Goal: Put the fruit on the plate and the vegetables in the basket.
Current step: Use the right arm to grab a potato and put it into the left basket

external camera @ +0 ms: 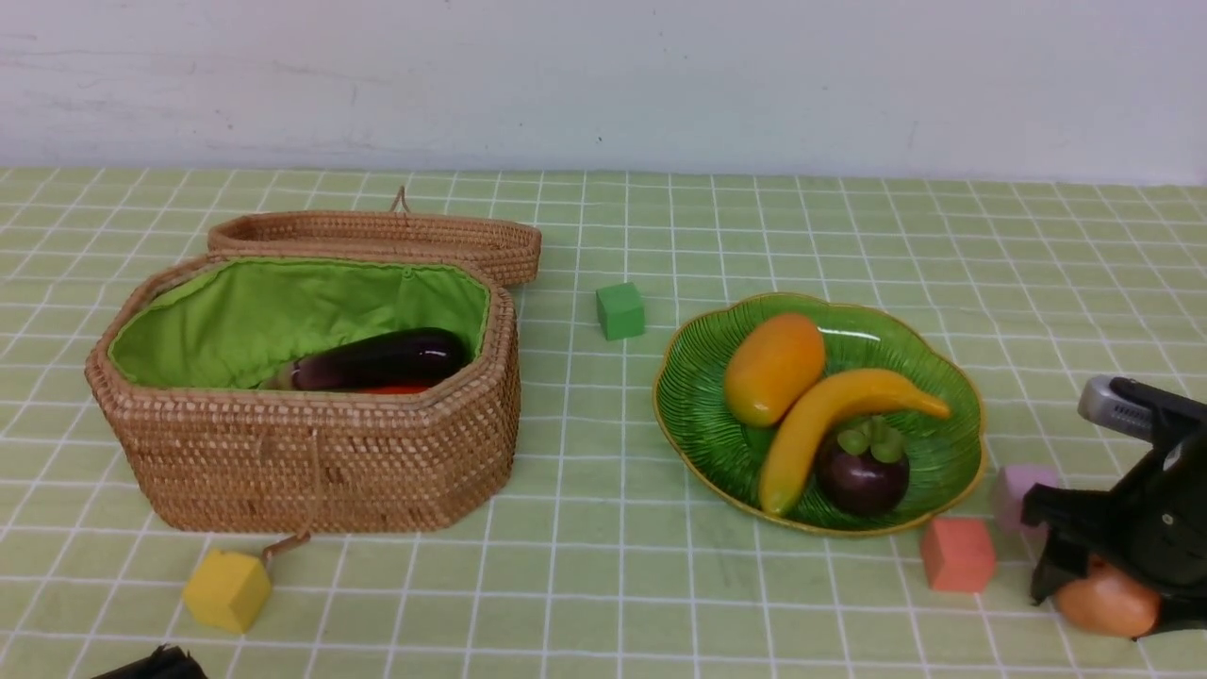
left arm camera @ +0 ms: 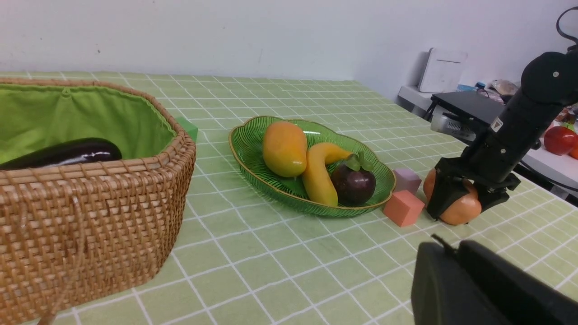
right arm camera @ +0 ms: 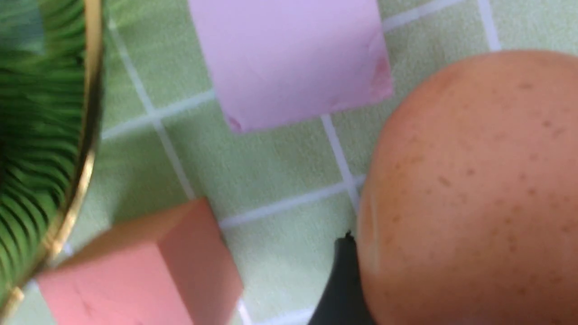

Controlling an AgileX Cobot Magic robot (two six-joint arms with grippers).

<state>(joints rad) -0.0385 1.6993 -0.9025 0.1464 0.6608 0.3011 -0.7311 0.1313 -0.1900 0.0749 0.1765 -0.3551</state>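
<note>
The mango (external camera: 773, 368), banana (external camera: 830, 415) and mangosteen (external camera: 861, 469) lie on the green plate (external camera: 698, 396). The eggplant (external camera: 382, 358) lies in the open wicker basket (external camera: 311, 453), with a red sliver of the carrot (external camera: 396, 388) under it. The tan-orange potato (left arm camera: 458, 208) rests on the table at the front right, beside the plate. My right gripper (external camera: 1103, 608) straddles it, with a finger (right arm camera: 338, 289) against its side. My left gripper (left arm camera: 451, 246) is shut and empty, raised at the front left (external camera: 151, 665).
The basket lid (external camera: 377, 240) lies open behind the basket. A green cube (external camera: 620, 310) sits between basket and plate. A yellow cube (external camera: 226, 589) is in front of the basket. A salmon cube (external camera: 957, 554) and a pink cube (external camera: 1023, 490) sit between plate and potato.
</note>
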